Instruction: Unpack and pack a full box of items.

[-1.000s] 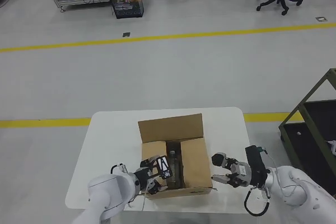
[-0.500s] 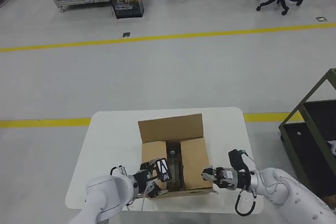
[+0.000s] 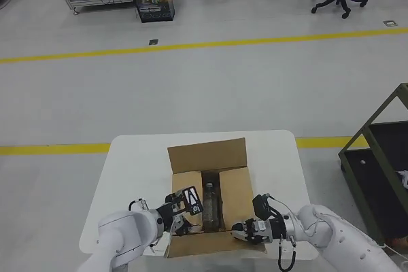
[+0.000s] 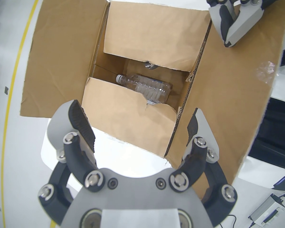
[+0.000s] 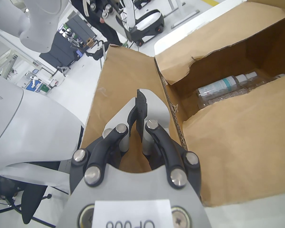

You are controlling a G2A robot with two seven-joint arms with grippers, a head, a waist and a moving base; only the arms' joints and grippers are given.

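One bottle [image 4: 144, 87] partly hidden under box flaps [image 4: 142, 110]; left tool [image 4: 135, 115] open, right tool [image 5: 141, 105] closed.

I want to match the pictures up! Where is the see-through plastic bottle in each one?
Top view: the clear plastic bottle lies in the dark gap between the two inner flaps of the brown cardboard box.
Left wrist view: the bottle lies on its side at the box bottom, between those flaps.
Right wrist view: the bottle lies deep inside, partly behind a torn flap.
Shared landmark: the gap between the inner flaps.
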